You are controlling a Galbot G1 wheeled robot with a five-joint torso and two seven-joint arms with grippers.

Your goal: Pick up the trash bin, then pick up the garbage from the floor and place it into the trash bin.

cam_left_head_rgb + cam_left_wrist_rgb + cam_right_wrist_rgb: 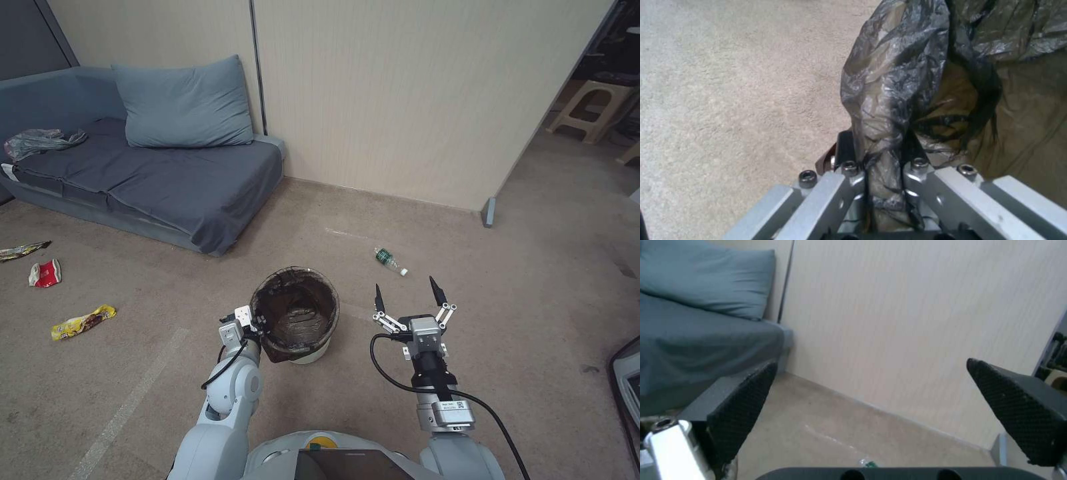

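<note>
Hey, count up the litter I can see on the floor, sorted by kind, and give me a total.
Snack wrappers: 3, a dark one, a red-white one and a yellow one
Bottles: 1, clear with a green label
Total: 4 pieces of litter on the floor

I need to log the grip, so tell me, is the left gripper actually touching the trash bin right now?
Touching. In the left wrist view the left gripper has its fingers pinched on the bag-covered rim of the trash bin.
</note>
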